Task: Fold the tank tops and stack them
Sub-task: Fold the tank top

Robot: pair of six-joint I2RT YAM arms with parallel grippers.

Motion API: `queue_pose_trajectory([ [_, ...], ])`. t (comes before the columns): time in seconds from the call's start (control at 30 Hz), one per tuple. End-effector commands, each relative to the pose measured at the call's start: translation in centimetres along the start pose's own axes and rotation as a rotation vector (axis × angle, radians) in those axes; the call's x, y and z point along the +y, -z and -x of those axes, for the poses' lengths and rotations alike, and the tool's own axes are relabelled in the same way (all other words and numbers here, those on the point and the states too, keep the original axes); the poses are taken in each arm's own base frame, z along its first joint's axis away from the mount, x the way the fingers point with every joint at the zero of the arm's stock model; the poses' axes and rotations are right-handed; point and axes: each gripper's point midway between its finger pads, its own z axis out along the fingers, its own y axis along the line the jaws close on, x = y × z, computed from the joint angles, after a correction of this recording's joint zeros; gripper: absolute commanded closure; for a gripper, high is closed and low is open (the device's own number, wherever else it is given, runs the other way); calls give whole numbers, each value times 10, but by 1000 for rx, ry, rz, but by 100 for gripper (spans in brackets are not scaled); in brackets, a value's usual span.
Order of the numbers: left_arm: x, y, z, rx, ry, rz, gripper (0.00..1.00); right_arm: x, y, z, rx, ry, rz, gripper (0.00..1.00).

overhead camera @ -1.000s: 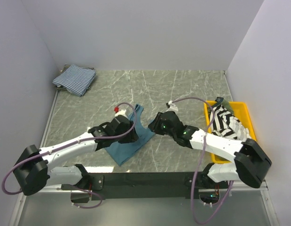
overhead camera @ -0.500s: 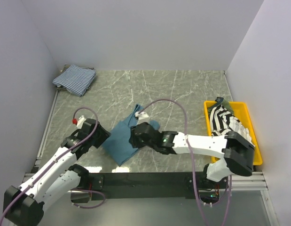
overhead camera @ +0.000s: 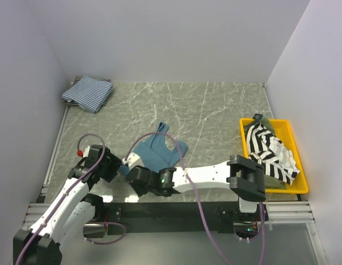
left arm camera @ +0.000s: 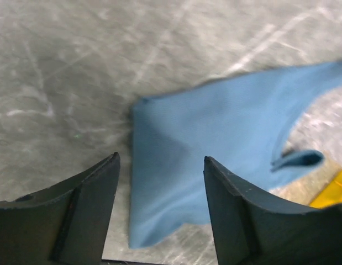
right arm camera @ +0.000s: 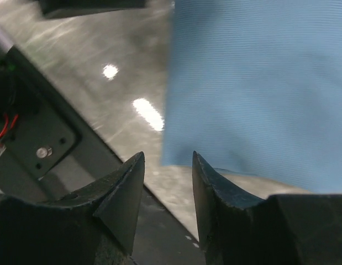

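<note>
Snagging is threatening the teal tank top [overhead camera: 158,150] as I am hovering my left gripper [left arm camera: 159,161] and right gripper [right arm camera: 168,157], both gaping empty, low at its edge.

The teal-blue tank top [overhead camera: 157,152] was plain; the folded top [overhead camera: 88,93] at the far-left corner, finely blue-and-white striped; the crumpled top [overhead camera: 271,152] in the yellow tray [overhead camera: 285,128], boldly black-and-white.

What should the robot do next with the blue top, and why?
Probably nudge both forward to pinch the near edge of the teal tank top. The left gripper and right gripper stand open and empty, with that edge just ahead of each, so a pinch would start the fold.
</note>
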Motion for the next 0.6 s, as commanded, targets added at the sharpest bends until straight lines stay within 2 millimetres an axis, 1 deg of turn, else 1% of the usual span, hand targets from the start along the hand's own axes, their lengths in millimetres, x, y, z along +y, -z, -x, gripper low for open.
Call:
queue_pose_trajectory([
  [0.0, 0, -11, -2, 38, 16, -2, 34, 9, -1, 8, -8, 87, -36, 52],
  [0.03, 2, -15, -2, 38, 18, 6, 36, 12, -5, 1, 9, 106, -38, 51],
  [0.1, 5, -17, -1, 38, 25, 20, 41, 16, -7, -4, 21, 132, -28, 49],
  [0.23, 13, -20, 5, 8, 33, 53, 42, 18, -18, -17, 53, 160, -38, 48],
  [0.27, 12, -22, 6, 5, 31, 47, 43, 20, -20, -16, 55, 165, -37, 47],
  [0.33, 14, -26, 5, 13, 30, 53, 44, 17, -26, -23, 72, 181, -63, 46],
  [0.37, 10, -27, 6, 11, 29, 39, 47, 18, -27, -22, 70, 184, -70, 46],
  [0.43, 14, -31, 4, 17, 30, 50, 49, 13, -32, -28, 86, 198, -100, 46],
  [0.47, 15, -32, 5, 15, 30, 51, 52, 13, -33, -28, 89, 199, -106, 45],
  [0.53, 17, -35, 4, 15, 26, 54, 54, 10, -35, -33, 106, 206, -120, 45],
  [0.57, 17, -36, 4, 14, 23, 53, 57, 10, -35, -35, 110, 201, -120, 45],
])
